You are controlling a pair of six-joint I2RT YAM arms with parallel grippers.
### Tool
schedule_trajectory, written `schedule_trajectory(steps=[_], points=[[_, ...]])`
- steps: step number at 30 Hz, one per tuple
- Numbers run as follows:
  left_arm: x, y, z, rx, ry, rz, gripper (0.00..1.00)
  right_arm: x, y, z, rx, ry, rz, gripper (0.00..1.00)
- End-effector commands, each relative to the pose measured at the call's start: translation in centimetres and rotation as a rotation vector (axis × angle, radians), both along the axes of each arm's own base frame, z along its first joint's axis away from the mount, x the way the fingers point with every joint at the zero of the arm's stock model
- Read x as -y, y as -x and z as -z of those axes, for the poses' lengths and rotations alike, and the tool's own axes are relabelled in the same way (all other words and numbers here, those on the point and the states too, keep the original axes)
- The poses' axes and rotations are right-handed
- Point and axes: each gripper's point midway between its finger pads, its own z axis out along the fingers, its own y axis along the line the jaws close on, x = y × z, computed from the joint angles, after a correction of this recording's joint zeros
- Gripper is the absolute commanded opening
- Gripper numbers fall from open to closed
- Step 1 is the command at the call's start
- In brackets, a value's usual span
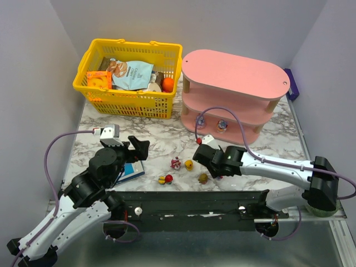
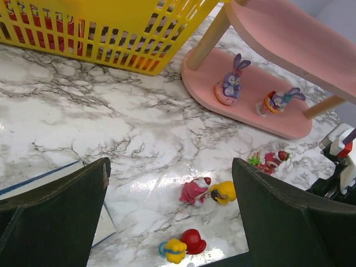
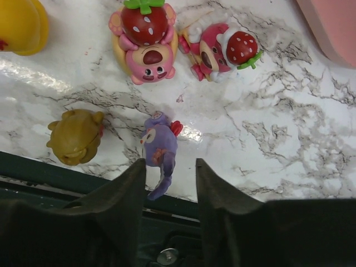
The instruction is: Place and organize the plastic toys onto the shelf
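The right gripper has its two fingers apart. A little purple toy lies on the table right at the tips. Its tail is between them, but they do not squeeze it. Just left of it sits a brown toy. Further out lie two pink strawberry toys and a yellow toy. The dark strip at the table's near edge is right by the fingers.

The left gripper is wide apart with nothing in it.

Two purple bunny toys stand on the bottom level of the pink shelf. The yellow basket stands just left of it. Bare marble table lies between the loose toys and the shelf.
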Motion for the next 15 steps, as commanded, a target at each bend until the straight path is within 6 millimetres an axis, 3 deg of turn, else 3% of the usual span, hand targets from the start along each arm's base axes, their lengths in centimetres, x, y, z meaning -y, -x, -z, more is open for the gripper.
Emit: schedule_trajectory(steps=[1,5,9,12,13,15], points=[[0.6,0.1,-0.1,0.003,0.016,0.03,0.99,-0.7,-0.2,-2.1,0.05,-0.084,0.009,0.56],[1.2,0.4,-0.4,-0.012,0.039,0.056,0.99,-1.4,-0.3,-4.7,0.086,-0.209,0.046,0.69],[2.6,0.9,-0.6,-0.046,0.08,0.118,0.99,-0.7,-0.5,-8.7,0.171,-0.402,0.158,0.72],[6.0,1.3,-0.1,-0.098,0.141,0.242,0.99,1.3,-0.9,-10.9,0.247,-0.464,0.292,0.72],[7.5,1.0,0.8,-0.141,0.142,0.281,0.99,2.0,-1.0,-11.7,0.271,-0.485,0.329,0.72],[11.1,1.8,0.7,-0.185,0.23,0.43,0.99,3.7,-1.2,-12.5,0.317,-0.489,0.412,0.72]])
